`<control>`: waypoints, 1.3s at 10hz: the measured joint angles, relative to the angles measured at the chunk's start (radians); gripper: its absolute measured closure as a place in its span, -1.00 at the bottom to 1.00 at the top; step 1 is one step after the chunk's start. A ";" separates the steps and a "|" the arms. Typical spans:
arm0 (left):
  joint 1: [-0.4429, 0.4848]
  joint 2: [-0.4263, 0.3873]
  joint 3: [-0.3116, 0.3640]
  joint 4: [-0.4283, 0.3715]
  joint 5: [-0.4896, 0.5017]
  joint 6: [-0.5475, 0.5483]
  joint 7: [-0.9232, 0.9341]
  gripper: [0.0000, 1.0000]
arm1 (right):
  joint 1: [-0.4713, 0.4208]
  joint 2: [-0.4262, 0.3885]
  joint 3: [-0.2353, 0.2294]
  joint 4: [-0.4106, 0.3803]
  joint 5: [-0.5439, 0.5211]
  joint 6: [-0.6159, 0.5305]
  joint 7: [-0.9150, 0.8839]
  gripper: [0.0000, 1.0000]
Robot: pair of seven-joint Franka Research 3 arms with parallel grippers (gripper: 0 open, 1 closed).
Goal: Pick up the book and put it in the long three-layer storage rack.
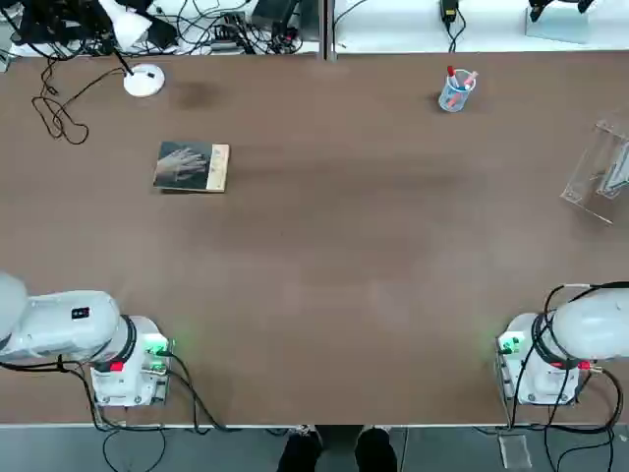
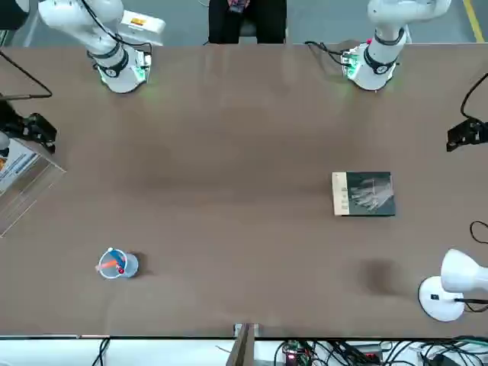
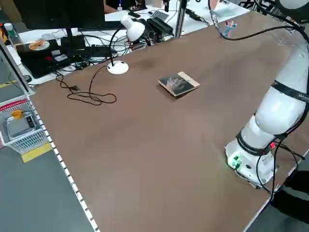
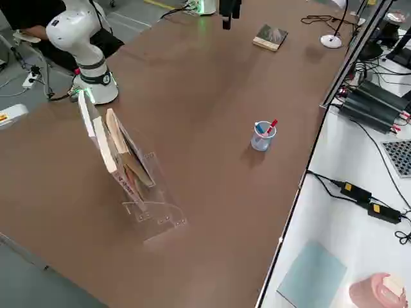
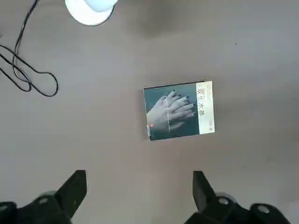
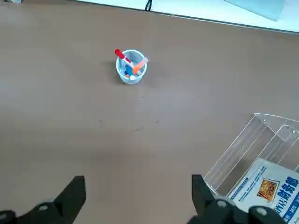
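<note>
Book (image 1: 192,166): flat on the tabletop (image 1: 354,275), left half, toward the far edge; long axis across the tabletop, tan strip rightward. Left claw (image 5: 138,193): released, empty, high over the tabletop, book ahead of it; the nearer arm, judged the one to reach. Right claw (image 6: 138,193): released, empty. Rack (image 1: 600,172): right edge.

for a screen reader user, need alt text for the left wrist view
A dark grey book with a pale hand image and a tan strip lies flat on the brown table, beyond the open left pincer, which holds nothing. A white lamp base and a looped black cable lie farther off.
</note>
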State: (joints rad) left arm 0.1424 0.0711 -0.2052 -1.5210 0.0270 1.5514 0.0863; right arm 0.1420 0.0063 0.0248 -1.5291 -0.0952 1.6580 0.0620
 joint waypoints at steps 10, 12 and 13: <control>0.016 0.026 0.002 -0.004 -0.048 0.018 -0.003 -1.00 | 0.000 0.000 -0.001 0.000 0.000 0.000 0.001 -1.00; 0.069 0.059 0.004 -0.024 -0.140 0.059 0.047 -1.00 | 0.000 0.000 -0.001 0.000 0.000 0.003 0.001 -1.00; 0.096 0.081 0.006 -0.035 -0.186 0.075 0.081 -1.00 | 0.000 0.000 -0.001 0.000 0.000 0.006 0.001 -1.00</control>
State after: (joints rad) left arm 0.2384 0.1517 -0.1996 -1.5563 -0.1592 1.6262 0.1668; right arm 0.1416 0.0063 0.0237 -1.5292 -0.0952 1.6640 0.0630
